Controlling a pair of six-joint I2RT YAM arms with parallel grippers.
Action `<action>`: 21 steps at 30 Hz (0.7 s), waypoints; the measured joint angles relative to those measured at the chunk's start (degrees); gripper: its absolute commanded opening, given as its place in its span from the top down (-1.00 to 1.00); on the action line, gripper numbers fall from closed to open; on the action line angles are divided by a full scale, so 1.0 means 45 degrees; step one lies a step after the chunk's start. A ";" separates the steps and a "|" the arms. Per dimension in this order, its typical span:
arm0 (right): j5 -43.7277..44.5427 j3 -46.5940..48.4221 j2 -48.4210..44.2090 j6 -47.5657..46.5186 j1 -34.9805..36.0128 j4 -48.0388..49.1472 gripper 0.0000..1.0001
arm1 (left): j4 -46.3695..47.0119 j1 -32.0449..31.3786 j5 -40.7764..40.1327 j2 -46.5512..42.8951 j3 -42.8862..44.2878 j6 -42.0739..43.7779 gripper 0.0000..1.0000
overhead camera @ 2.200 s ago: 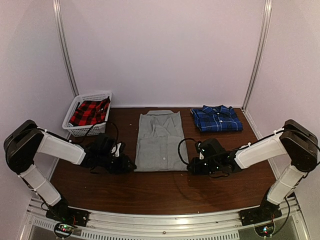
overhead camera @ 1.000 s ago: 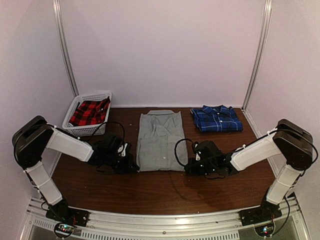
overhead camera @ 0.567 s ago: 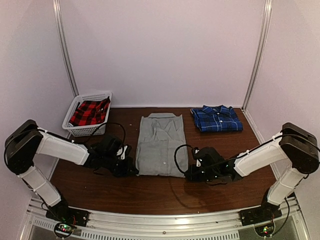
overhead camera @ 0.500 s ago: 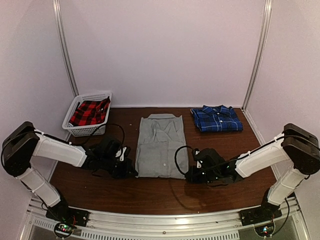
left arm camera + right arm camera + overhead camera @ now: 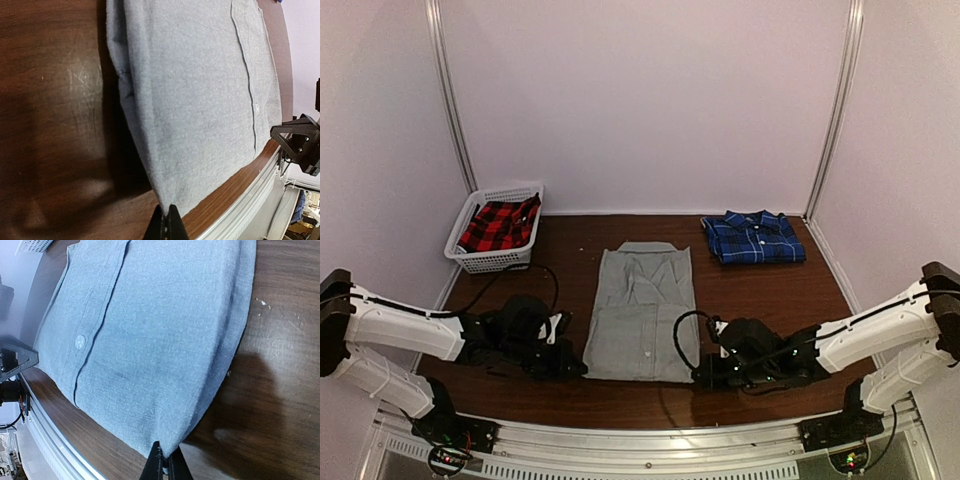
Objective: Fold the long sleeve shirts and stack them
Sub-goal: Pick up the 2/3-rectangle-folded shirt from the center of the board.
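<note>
The light grey shirt (image 5: 642,310) lies flat in the middle of the table, collar to the far side, sleeves folded under. My left gripper (image 5: 577,368) is shut on its near left hem corner, and the grey shirt (image 5: 200,95) fills the left wrist view above the pinched corner at the left gripper (image 5: 169,220). At the near right hem corner my right gripper (image 5: 701,376) is shut on the cloth; the grey shirt (image 5: 150,335) spreads away from the right gripper (image 5: 164,460). A folded dark blue plaid shirt (image 5: 753,237) rests at the back right.
A white basket (image 5: 490,258) at the back left holds a red and black plaid garment (image 5: 500,224). The metal rail (image 5: 650,440) runs along the table's near edge, close behind both grippers. White walls enclose the table on three sides.
Both arms have drawn back toward the near edge, holding the hem corners. The grey shirt has slid toward me and lies a little farther from the back wall.
</note>
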 measured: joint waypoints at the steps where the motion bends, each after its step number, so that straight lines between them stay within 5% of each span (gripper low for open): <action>1: 0.0039 0.0000 -0.0058 0.0087 0.0141 -0.0092 1.00 | -0.0024 -0.0063 -0.0024 -0.0107 -0.0063 -0.0087 1.00; 21: 0.0704 0.0010 -0.0787 0.1690 0.2195 -0.1146 1.00 | -0.0928 -0.1394 -0.0510 -0.2671 -0.1307 -0.1477 1.00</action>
